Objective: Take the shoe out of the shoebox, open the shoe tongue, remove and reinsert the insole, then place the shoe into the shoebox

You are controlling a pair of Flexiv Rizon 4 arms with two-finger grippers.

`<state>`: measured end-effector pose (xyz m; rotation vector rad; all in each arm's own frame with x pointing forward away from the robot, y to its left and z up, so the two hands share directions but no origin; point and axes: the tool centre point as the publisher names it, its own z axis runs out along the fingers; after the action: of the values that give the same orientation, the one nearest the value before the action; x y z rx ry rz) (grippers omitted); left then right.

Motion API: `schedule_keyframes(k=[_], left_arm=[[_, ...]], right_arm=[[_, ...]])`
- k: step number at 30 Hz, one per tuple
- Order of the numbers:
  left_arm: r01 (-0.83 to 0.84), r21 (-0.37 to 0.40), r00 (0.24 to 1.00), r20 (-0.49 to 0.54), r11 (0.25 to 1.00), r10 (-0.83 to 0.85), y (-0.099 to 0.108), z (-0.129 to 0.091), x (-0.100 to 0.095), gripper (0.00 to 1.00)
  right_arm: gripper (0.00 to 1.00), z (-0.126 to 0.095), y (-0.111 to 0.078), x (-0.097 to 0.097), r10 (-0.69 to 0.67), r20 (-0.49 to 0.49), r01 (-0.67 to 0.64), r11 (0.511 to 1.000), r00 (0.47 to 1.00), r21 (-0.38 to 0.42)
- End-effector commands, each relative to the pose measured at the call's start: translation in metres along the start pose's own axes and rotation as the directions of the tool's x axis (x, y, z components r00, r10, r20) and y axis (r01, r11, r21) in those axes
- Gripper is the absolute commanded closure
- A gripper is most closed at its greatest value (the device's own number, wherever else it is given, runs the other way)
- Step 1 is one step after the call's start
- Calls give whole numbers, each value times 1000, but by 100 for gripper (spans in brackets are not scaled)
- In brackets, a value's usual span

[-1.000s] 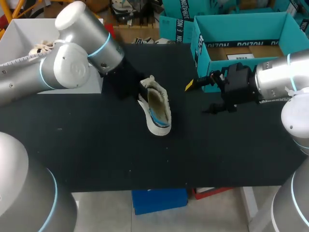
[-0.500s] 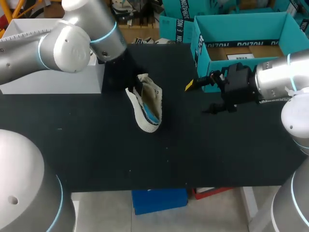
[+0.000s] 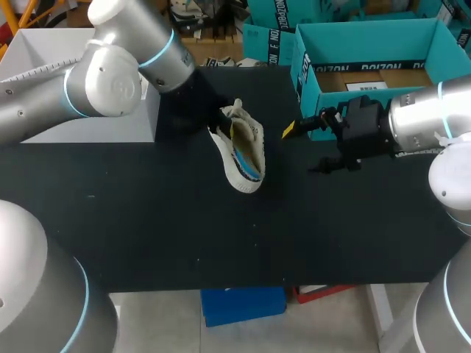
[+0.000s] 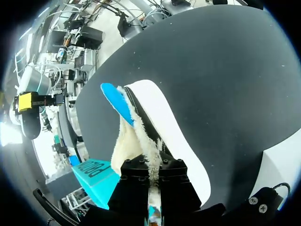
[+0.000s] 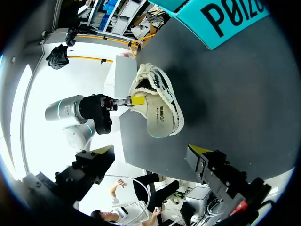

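Your left gripper point(image 3: 219, 121) has swung the shoe point(image 3: 243, 151) back rightward, pinching its collar. Right gripper point(image 5: 151, 150) is spread. Tongue, insole and reboxing likely remain.

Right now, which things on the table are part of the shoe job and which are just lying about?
Job: shoe, pinched by left gripper; teal shoebox; right gripper, open and empty.
Lying about: white box at the table's left.

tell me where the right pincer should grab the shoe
Probably the free end of the shoe, from the robot's right: the left pincer is shut on its fluffy collar, leaving the far end unheld and nearest the open right pincer.
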<state>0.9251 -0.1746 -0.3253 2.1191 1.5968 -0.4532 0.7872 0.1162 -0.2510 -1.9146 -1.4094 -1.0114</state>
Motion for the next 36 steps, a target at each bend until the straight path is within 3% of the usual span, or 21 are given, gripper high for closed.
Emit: schedule_keyframes(k=[1,6,11,24,36], left_arm=[[-28,8,999,23,1000,28,1,1,-9,100],[-72,40,996,52,997,70,-3,8,-22,100],[-87,72,995,64,994,83,-8,19,-21,100],[-55,124,997,55,991,48,-19,30,7,100],[-10,137,996,-86,991,22,-19,31,33,100]], right_arm=[[0,1,0,1,1,1,-1,1000,1000,0],[0,1,0,1,1,1,-1,1000,1000,0],[0,1,0,1,1,1,-1,1000,1000,0],[0,1,0,1,1,1,-1,1000,1000,0],[0,1,0,1,1,1,-1,1000,1000,0]])
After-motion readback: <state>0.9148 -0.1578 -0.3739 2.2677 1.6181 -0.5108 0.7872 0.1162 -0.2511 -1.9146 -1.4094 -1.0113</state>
